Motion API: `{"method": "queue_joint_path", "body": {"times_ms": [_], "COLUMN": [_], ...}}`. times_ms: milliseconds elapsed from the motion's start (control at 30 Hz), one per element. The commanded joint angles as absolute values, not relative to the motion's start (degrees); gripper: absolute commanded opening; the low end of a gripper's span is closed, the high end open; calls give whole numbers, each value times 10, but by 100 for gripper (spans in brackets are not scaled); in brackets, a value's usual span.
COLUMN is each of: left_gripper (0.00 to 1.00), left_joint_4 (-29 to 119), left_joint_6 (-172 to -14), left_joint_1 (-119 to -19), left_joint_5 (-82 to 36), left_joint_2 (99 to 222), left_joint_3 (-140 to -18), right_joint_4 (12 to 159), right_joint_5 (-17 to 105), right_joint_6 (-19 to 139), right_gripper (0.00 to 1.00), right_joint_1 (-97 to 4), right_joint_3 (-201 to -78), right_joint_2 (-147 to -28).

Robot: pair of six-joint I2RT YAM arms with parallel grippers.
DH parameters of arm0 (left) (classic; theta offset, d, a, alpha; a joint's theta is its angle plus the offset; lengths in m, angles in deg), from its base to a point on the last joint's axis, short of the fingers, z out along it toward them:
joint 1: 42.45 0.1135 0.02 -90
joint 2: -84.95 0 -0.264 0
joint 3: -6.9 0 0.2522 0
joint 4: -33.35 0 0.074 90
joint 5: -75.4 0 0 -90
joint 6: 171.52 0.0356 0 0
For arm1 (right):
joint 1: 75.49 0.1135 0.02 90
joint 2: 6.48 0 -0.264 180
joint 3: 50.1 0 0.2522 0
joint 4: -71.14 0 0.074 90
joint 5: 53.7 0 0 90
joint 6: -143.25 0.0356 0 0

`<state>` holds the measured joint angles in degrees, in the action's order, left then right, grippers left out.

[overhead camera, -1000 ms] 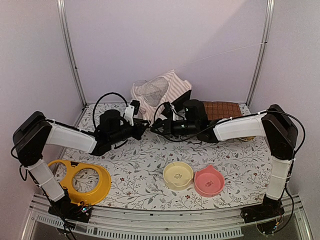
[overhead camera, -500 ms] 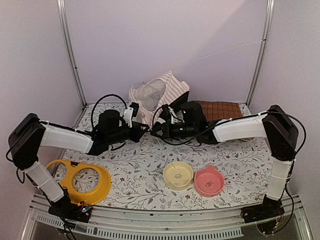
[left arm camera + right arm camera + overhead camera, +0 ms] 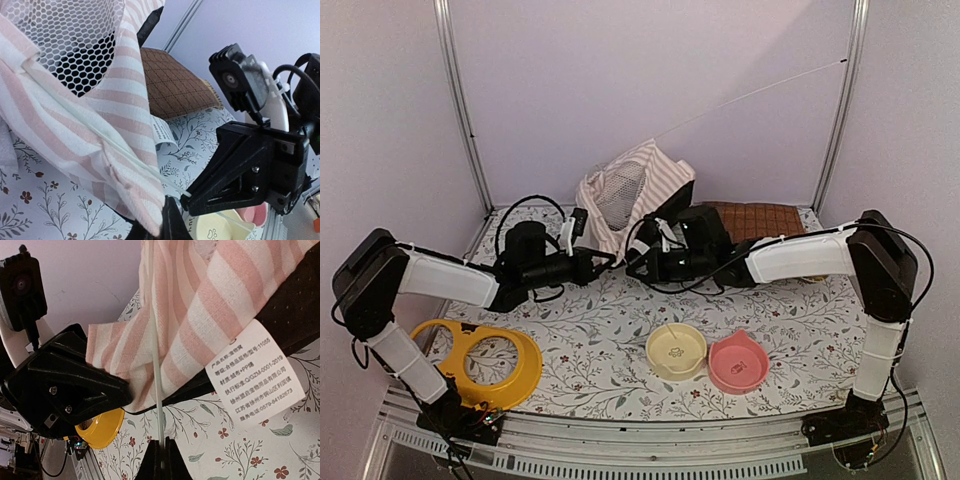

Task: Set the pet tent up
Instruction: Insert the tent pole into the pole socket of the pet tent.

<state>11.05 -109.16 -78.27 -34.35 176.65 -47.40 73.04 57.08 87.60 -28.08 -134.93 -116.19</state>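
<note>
The pet tent [image 3: 635, 190], pink-and-white striped fabric with a white mesh panel, sits bunched at the back of the table. A thin clear pole [image 3: 760, 95] runs from it up toward the right post. My left gripper [image 3: 608, 258] is at the tent's front edge, shut on a striped fabric corner [image 3: 150, 210]. My right gripper [image 3: 632, 262] faces it closely, shut on the near end of the pole [image 3: 156, 390]. In the left wrist view the pole [image 3: 135, 160] follows the fabric hem into the right gripper's fingertips [image 3: 200, 197]. The tent's black base [image 3: 295, 305] shows under the stripes.
A brown quilted mat [image 3: 760, 218] lies behind the right arm. A yellow ring-shaped dish [image 3: 480, 360] sits front left, with a cream bowl [image 3: 676, 350] and a pink bowl [image 3: 738, 362] front centre. A white care label [image 3: 255, 370] hangs from the tent.
Both grippers have shifted a little. The tent fabric has shifted a little left, and the pole's far end has swung higher along the right post.
</note>
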Motion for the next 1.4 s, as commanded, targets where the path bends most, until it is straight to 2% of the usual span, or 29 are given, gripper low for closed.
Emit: {"method": "queue_joint_path", "body": {"times_ms": [0,567,700,967,1167,1367], "left_gripper": [0,0,2,6,2,0], "left_joint_4": [69,163,235,271,349,398], "left_joint_6": [-1145,-1286,-1278,-1276,-1231,-1192], "left_joint_1": [-787,-778,-779,-780,-785,-785], "left_joint_5": [-430,-378,-337,-307,-280,-289], "left_joint_2": [1754,1819,1832,1863,1914,2002], "left_joint_3": [-484,-567,-586,-608,-672,-722], "right_joint_4": [768,788,781,779,811,842], "right_joint_5": [487,493,484,498,555,557], "right_joint_6": [858,807,805,796,815,830], "right_gripper": [0,0,0,0,0,0], "right_joint_1": [-274,-228,-224,-217,-216,-217], "right_joint_3": [-1386,-1426,-1427,-1439,-1479,-1494], "right_joint_2": [-1182,-1201,-1192,-1196,-1240,-1269]}}
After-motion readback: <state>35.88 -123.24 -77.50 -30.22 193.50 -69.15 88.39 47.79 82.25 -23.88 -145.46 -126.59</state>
